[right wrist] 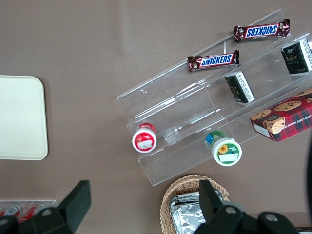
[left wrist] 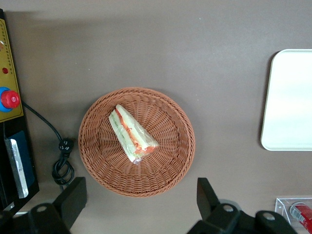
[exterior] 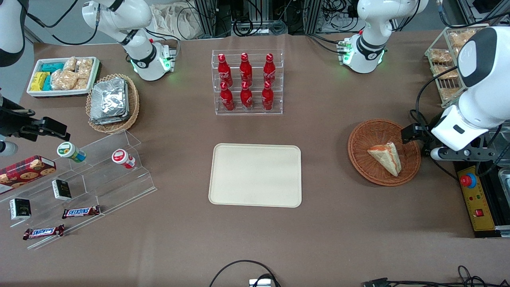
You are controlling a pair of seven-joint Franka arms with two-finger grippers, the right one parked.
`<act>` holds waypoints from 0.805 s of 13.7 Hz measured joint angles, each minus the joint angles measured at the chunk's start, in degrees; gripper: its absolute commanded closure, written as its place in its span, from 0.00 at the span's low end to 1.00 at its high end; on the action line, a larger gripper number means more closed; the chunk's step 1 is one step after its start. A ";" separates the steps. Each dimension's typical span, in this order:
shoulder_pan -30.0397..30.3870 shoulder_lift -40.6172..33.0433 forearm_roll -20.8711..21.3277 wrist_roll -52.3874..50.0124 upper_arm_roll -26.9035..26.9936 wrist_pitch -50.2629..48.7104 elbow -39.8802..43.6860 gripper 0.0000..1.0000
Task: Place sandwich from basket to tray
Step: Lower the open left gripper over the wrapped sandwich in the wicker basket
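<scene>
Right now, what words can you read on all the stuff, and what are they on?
"SNICKERS": on one brown bar on the clear stepped shelf.
"SNICKERS": on the second bar on that shelf.
Too small or blurred to read: red bottles, cookie box, two round tubs, dark small boxes, yellow control box.
No words: sandwich, basket, tray.
The open hand hovers above the basket.

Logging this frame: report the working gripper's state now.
Left gripper: open, holding nothing, hovering above the basket with the sandwich lying inside; tray bare.
</scene>
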 measured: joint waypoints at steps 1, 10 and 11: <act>0.00 0.10 0.02 -0.44 0.00 -0.13 0.21 0.00; 0.26 4.57 1.50 -32.68 0.42 5.68 -6.61 0.00; 0.40 4.42 1.58 -34.41 0.54 9.68 -9.84 0.00</act>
